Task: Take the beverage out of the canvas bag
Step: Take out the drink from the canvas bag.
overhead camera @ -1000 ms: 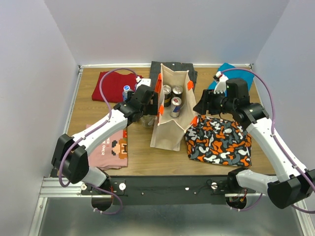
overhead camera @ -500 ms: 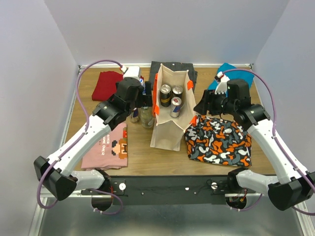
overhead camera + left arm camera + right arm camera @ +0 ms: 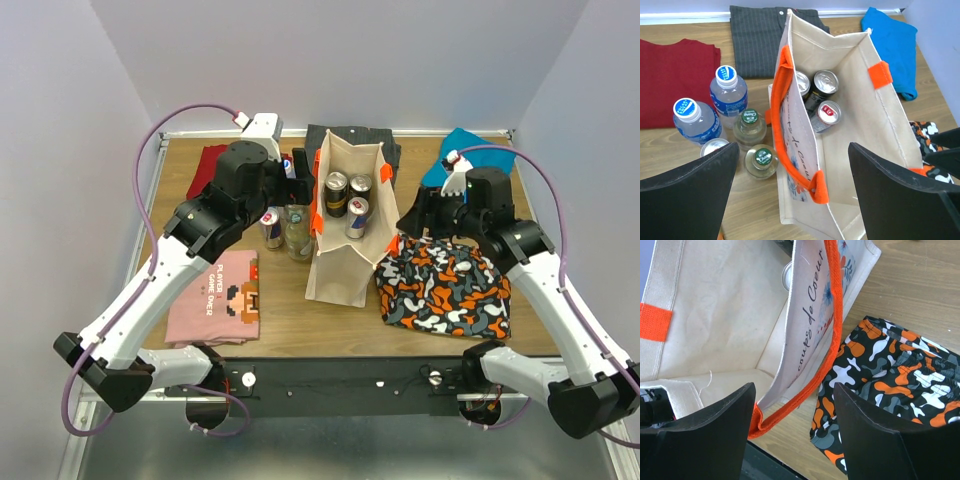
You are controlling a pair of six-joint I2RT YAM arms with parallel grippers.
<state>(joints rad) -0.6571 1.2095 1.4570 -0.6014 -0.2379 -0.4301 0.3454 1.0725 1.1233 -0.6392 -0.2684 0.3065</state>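
Top external view showed you the canvas bag (image 3: 345,262) standing upright at mid-table with its mouth open. Three cans (image 3: 356,215) stood in its far half, and the near half of its floor showed bare canvas. An orange handle (image 3: 790,140) drooped along the left rim.

Your left gripper (image 3: 792,150) hung above that left rim with its fingers spread wide and grasping nothing. Your right gripper (image 3: 794,390) sat at the bag's near right corner, fingers released. The right wall and its handle lay in the gap, but you could not tell whether either finger touched them.

Plastic and glass bottles (image 3: 730,87) and a loose can (image 3: 714,147) crowded just beside the bag's left wall. The camouflage cloth (image 3: 445,285) lay just beside its right wall. A dark striped garment (image 3: 350,135) lay at the far edge behind the bag, with a red shirt (image 3: 205,172) at far left and a blue cloth (image 3: 458,148) at far right. The pink T-shirt (image 3: 215,300) lay near the table's near edge.
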